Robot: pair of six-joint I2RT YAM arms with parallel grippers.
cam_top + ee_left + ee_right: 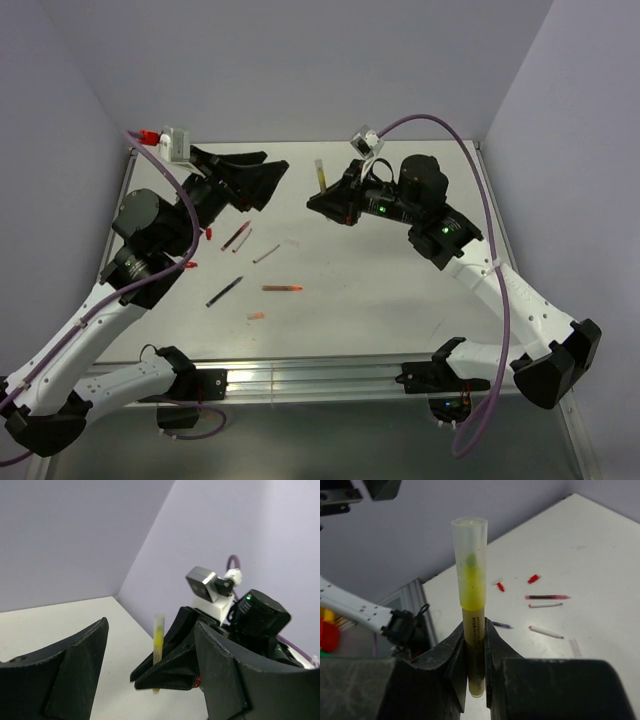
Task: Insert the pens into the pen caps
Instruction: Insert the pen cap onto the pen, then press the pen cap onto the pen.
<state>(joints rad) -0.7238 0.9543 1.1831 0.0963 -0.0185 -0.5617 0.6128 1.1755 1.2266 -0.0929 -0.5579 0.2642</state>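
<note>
The clear cap (469, 545) sits over the tip of the olive-yellow pen (474, 625), which the right gripper (474, 635) clamps upright. The left gripper (270, 182) is wide open and empty. The white table (400, 290) carries loose pens (281, 288); the walls (300, 60) are lilac.

The only writing in view is a line of tiny dark print running lengthwise along the barrel of the olive-yellow pen (474, 622), between its clear cap (469, 545) and the fingers of the right end effector (473, 635) that clamp it. The letters are too small and blurred to read. Nothing else carries legible text.
</note>
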